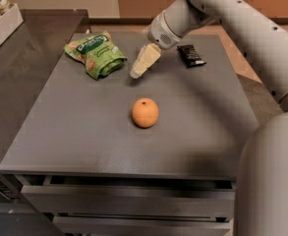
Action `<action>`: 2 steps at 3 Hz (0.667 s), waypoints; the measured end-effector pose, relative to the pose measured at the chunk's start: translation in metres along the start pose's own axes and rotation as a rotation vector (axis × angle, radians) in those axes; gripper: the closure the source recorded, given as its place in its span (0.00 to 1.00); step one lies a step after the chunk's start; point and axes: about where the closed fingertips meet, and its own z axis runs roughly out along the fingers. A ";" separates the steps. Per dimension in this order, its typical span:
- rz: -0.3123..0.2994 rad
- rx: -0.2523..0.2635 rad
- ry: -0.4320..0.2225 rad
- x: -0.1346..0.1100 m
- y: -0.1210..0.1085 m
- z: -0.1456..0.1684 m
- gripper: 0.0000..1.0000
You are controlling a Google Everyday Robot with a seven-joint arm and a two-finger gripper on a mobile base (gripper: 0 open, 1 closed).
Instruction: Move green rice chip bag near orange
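The green rice chip bag (95, 54) lies at the back left of the grey table top, bright green with a dark label and orange-red round pictures. The orange (145, 112) sits near the middle of the table, well in front of and to the right of the bag. My gripper (139, 69) has cream-coloured fingers pointing down and left, hanging just right of the bag and above the table. It holds nothing and is not touching the bag. The white arm reaches in from the upper right.
A small black wrapped bar (190, 55) lies at the back right. The grey table (84, 132) has a drawer front below its near edge. A dark counter (15, 73) adjoins on the left, with a white bin (1, 21) of packets at the far left.
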 end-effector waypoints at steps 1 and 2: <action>0.002 -0.001 -0.043 -0.008 0.001 0.017 0.00; 0.008 -0.004 -0.083 -0.020 0.003 0.031 0.00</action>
